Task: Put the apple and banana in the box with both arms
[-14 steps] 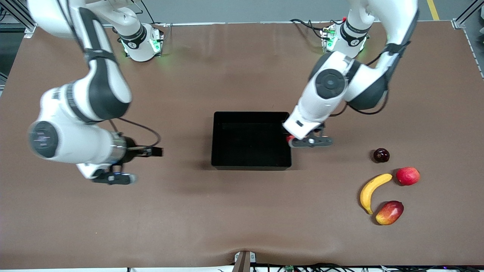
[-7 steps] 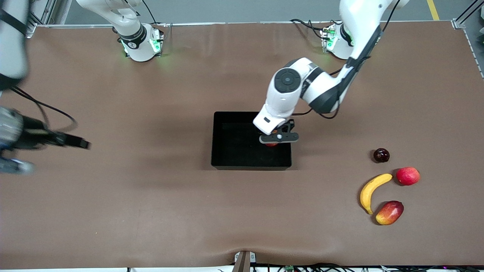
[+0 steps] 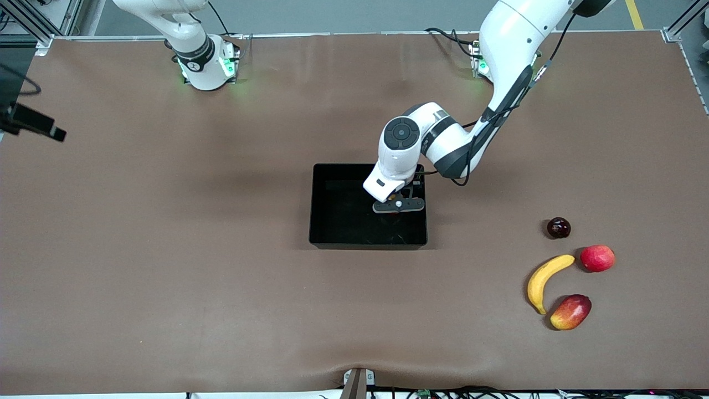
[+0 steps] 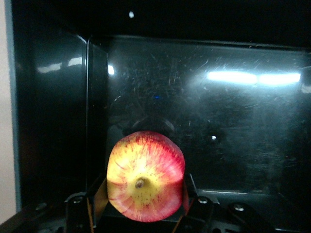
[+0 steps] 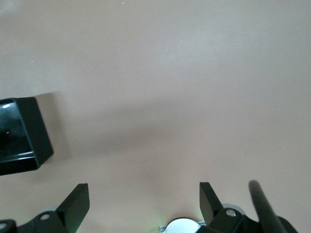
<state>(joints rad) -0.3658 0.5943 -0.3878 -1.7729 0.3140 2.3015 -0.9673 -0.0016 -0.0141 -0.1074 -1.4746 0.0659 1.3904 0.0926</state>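
The red-and-yellow apple (image 4: 146,177) is held between the fingers of my left gripper (image 4: 143,193), low inside the black box (image 4: 53,121). From the front the left gripper (image 3: 399,207) hangs over the part of the box (image 3: 313,206) toward the left arm's end, and hides the apple. The yellow banana (image 3: 545,280) lies on the table near the left arm's end, nearer to the front camera than the box. My right gripper (image 5: 144,194) is open and empty above bare table, with a corner of the box (image 5: 19,138) in its view.
Around the banana lie a small dark round fruit (image 3: 558,228), a pinkish-red round fruit (image 3: 597,258) and a red-and-yellow mango (image 3: 571,311). A black part of the right arm's hand (image 3: 33,124) shows at the table's edge at the right arm's end.
The left gripper carried the apple from beside the box's edge to over its inside and lowered it. The right arm swung up and away toward its end of the table.
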